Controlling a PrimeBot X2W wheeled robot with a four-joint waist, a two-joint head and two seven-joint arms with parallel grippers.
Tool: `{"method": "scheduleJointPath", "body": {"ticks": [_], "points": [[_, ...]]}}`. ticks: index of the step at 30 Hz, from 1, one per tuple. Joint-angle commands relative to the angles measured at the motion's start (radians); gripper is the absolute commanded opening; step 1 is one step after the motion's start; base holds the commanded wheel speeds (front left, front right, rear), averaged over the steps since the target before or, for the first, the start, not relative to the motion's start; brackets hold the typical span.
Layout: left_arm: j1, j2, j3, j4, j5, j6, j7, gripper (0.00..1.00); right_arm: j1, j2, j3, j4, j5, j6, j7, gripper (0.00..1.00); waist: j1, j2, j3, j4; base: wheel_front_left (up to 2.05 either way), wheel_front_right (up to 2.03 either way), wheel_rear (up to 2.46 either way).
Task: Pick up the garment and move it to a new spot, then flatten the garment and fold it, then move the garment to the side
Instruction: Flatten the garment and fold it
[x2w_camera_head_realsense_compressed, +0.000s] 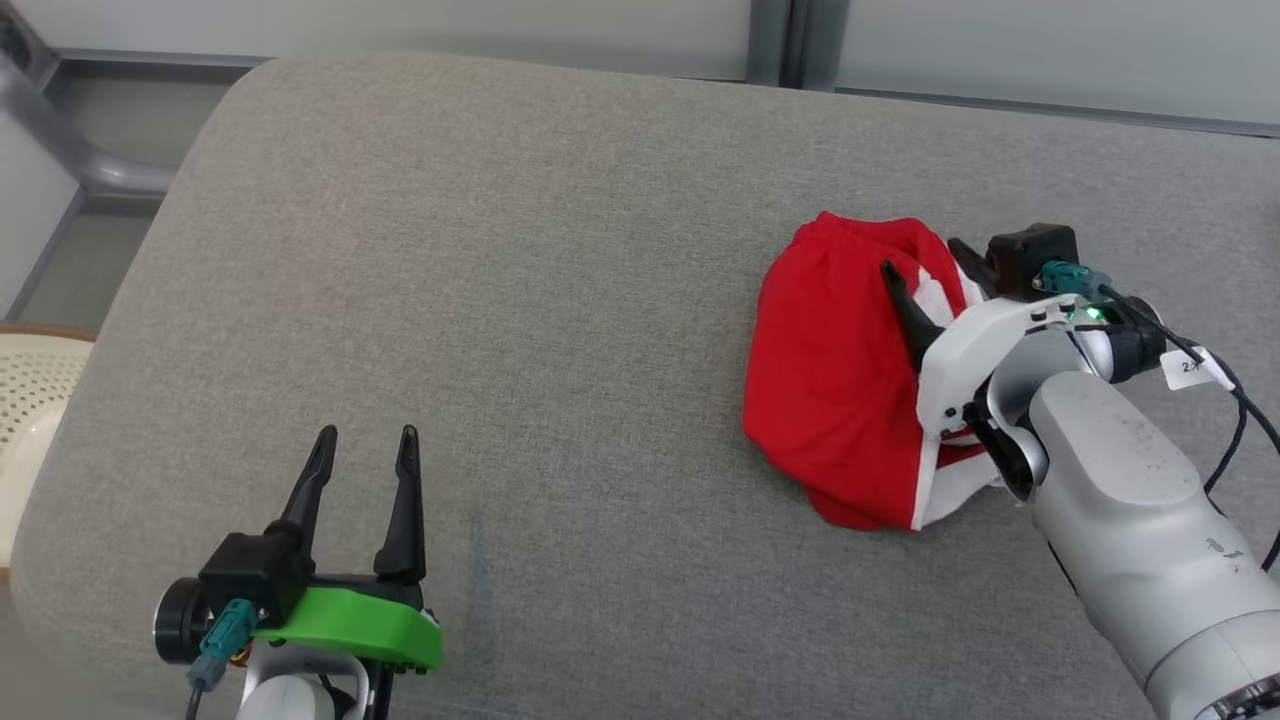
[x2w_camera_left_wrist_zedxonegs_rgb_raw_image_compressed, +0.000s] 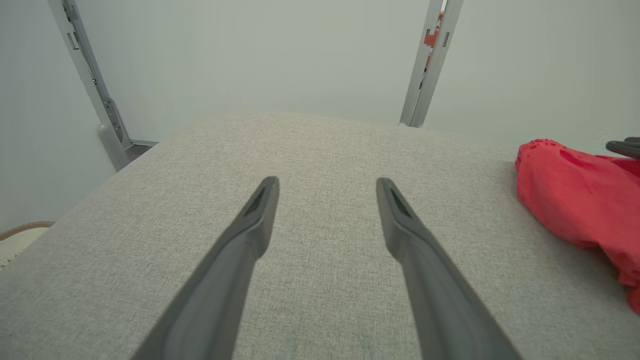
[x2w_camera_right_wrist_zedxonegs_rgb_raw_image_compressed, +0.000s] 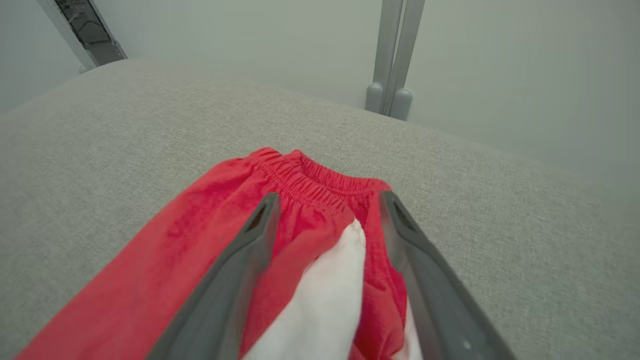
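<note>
A red garment with white side panels lies crumpled on the grey cushion, right of centre. Its elastic waistband points away from me in the right wrist view. My right gripper hovers over the garment's upper right part, open, its two fingers straddling a red and white fold without pinching it. My left gripper stands open at the lower left over bare cushion, far from the cloth. From the left wrist camera the garment shows at the right edge, beyond the open left gripper.
The grey cushion ends in a rounded edge at the back and left. A pale perforated basket sits off the left edge. Grey metal frame posts stand behind the cushion against a pale wall.
</note>
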Motion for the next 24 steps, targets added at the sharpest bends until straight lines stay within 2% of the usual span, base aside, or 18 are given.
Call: {"method": "scheduleJointPath", "body": {"ticks": [1, 11, 13, 14, 24], "points": [[-0.018, 0.0, -0.005, 0.001, -0.012, -0.002, -0.002, 1.0, -0.011, -0.002, 0.006, 0.03, 0.01, -0.002, 0.008, 1.0, 0.0, 0.0, 0.018, 0.029, 0.0, 0.0, 0.0], [-0.014, 0.0, -0.009, 0.004, -0.02, 0.013, -0.002, 1.0, -0.029, 0.028, 0.044, 0.19, 0.097, -0.002, 0.047, 1.0, 0.0, 0.0, 0.016, 0.029, 0.0, 0.0, 0.0], [-0.016, 0.0, -0.012, 0.004, -0.021, 0.015, -0.002, 1.0, -0.028, 0.042, 0.052, 0.197, 0.123, -0.002, 0.05, 0.2, 0.0, 0.0, 0.014, 0.024, 0.0, 0.0, 0.0], [-0.018, 0.0, -0.013, 0.004, -0.022, 0.016, -0.002, 1.0, -0.029, 0.041, 0.058, 0.194, 0.132, -0.002, 0.041, 0.0, 0.0, 0.0, 0.013, 0.022, 0.0, 0.0, 0.0], [-0.001, 0.0, 0.004, 0.006, -0.008, 0.017, -0.002, 1.0, -0.057, 0.039, 0.139, 0.151, 0.146, -0.002, -0.094, 0.0, 0.0, 0.0, -0.03, 0.008, 0.0, 0.0, 0.0]]}}
